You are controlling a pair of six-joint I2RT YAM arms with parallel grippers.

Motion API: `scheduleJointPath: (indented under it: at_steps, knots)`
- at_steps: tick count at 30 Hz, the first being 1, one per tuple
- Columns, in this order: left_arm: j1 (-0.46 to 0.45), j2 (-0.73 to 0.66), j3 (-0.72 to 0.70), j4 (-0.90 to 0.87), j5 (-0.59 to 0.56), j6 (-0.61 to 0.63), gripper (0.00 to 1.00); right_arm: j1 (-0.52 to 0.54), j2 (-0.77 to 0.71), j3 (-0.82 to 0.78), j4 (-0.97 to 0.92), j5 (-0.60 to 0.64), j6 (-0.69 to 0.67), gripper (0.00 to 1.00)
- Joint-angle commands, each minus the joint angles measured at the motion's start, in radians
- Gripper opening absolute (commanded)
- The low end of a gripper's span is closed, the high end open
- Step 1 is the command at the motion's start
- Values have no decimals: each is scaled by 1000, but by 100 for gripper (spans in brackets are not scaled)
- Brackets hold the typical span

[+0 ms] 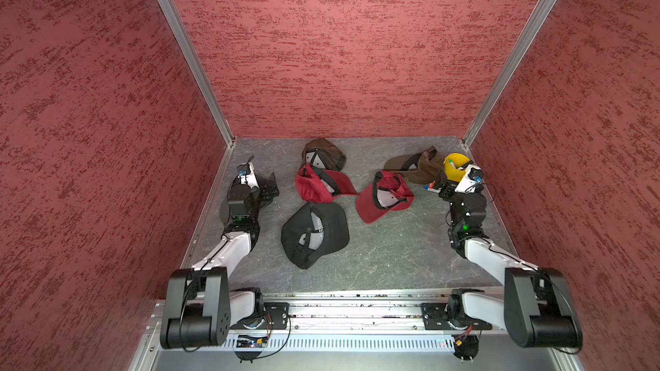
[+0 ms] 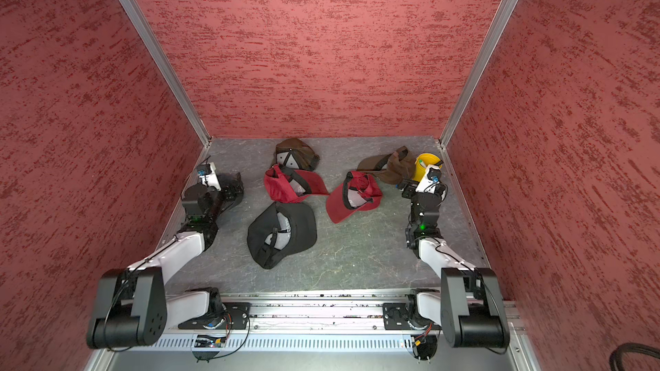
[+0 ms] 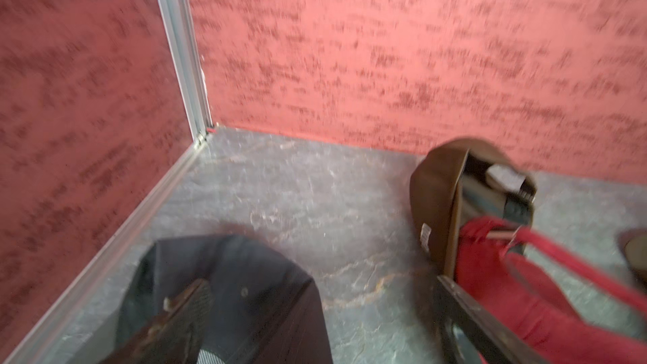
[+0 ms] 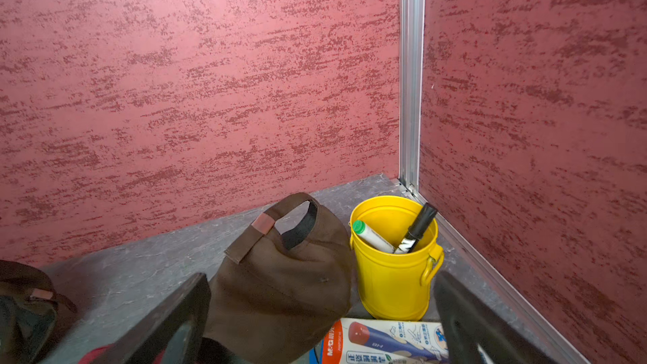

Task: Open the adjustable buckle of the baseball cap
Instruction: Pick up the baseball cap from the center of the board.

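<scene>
Left gripper (image 1: 270,187) jaws apart by dark cap (image 3: 252,285); right gripper (image 1: 437,187) jaws apart, facing brown cap (image 4: 280,292), marker box (image 4: 385,344), yellow bucket (image 4: 392,274).

Brown cap (image 3: 434,204), red cap (image 3: 518,295) overlapping it, dark cap (image 3: 259,288)

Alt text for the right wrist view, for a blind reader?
A brown cap lies ahead of the open right gripper, back strap showing. Beside it a yellow bucket holds two markers; a marker box lies nearer the camera.
</scene>
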Motion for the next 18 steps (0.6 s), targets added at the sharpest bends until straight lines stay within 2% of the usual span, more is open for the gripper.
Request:
scheduleJointPath:
  at_steps: [1,4,7,12,16,18]
  knots:
    - [-23,-82,94,-277,-3,-21,100,-5,-52,81,-271,-31,85,99]
    - [-75,-134,194,-447,41,-2,100,-3,-88,169,-479,-71,135,99]
    - [-170,-164,277,-537,37,54,100,4,-126,238,-634,-129,174,96]
    - [-344,-132,421,-668,-15,98,100,47,-180,313,-833,-142,225,88]
    - [-474,-57,521,-713,-55,145,100,149,-206,313,-933,-161,294,80]
    - [-517,-13,570,-735,-62,152,100,217,-221,301,-967,-137,336,79]
